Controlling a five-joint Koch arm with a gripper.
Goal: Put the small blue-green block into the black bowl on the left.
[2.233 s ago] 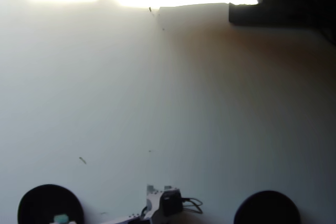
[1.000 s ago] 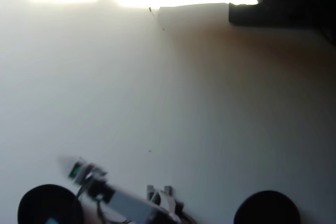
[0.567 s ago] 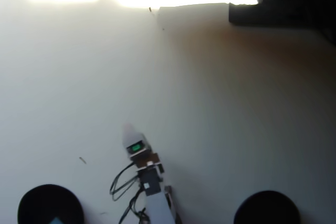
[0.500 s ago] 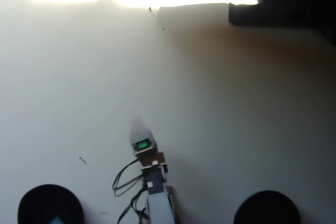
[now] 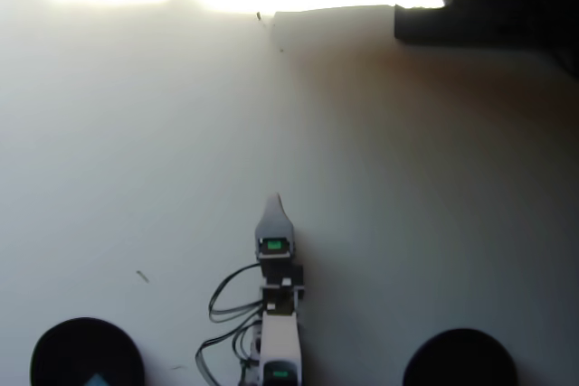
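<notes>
Seen from overhead, the black bowl [image 5: 86, 348] sits at the lower left, cut off by the bottom edge. A small blue-green block [image 5: 95, 380] lies inside it, only its top showing at the frame's edge. My gripper [image 5: 276, 202] points straight up the view at the centre, well to the right of that bowl and apart from it. Its jaws overlap into a single pale tip, so whether they are parted does not show. A green light [image 5: 271, 244] glows on the wrist behind the tip.
A second black bowl [image 5: 461, 356] sits at the lower right. Black cables [image 5: 226, 296] loop out to the left of the arm. A dark object [image 5: 479, 11] lies along the top right edge, and glare washes out the top left of the white table [image 5: 407, 178].
The arm has swung from over the left bowl to the centre and now points straight up the view. The block stays in the left bowl.
</notes>
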